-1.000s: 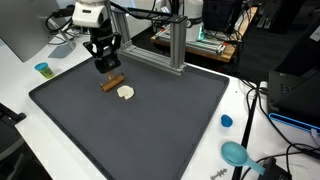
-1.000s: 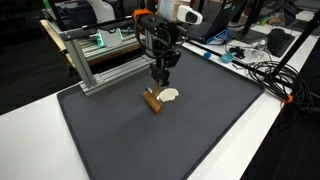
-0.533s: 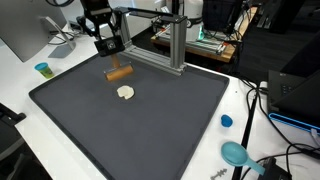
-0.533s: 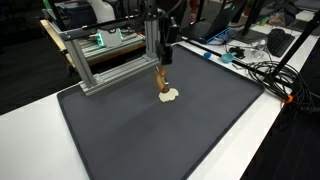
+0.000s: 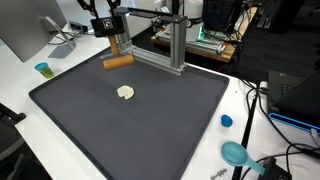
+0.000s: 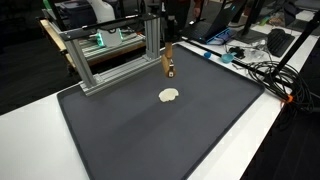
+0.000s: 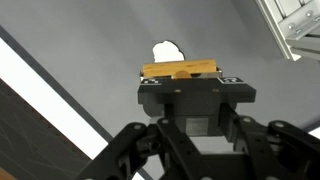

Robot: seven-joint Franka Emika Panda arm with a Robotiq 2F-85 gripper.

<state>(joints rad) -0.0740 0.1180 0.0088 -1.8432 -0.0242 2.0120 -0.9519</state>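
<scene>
My gripper [image 5: 110, 30] is shut on a brown wooden roller with a handle [image 5: 118, 61] and holds it high above the back of the dark grey mat [image 5: 150, 130]. In an exterior view the roller [image 6: 168, 63] hangs upright below the gripper, whose body is mostly cut off at the top edge. A small cream-white piece [image 5: 125, 92] lies on the mat in front of and below the roller; it also shows in an exterior view [image 6: 169, 96]. In the wrist view the roller [image 7: 180, 71] sits across the jaws [image 7: 190, 82], with the cream-white piece [image 7: 165, 49] beyond it.
An aluminium frame [image 5: 176, 45] stands at the mat's back edge, close to the gripper; it also shows in an exterior view [image 6: 105, 62]. A blue cup [image 5: 42, 69], a blue cap [image 5: 226, 121] and a teal object [image 5: 235, 153] lie on the white table. Cables [image 6: 265, 70] lie at the side.
The gripper has risen from the mat beside the cream-white piece, carrying the wooden roller up and toward the back. The cream-white piece has stayed in place.
</scene>
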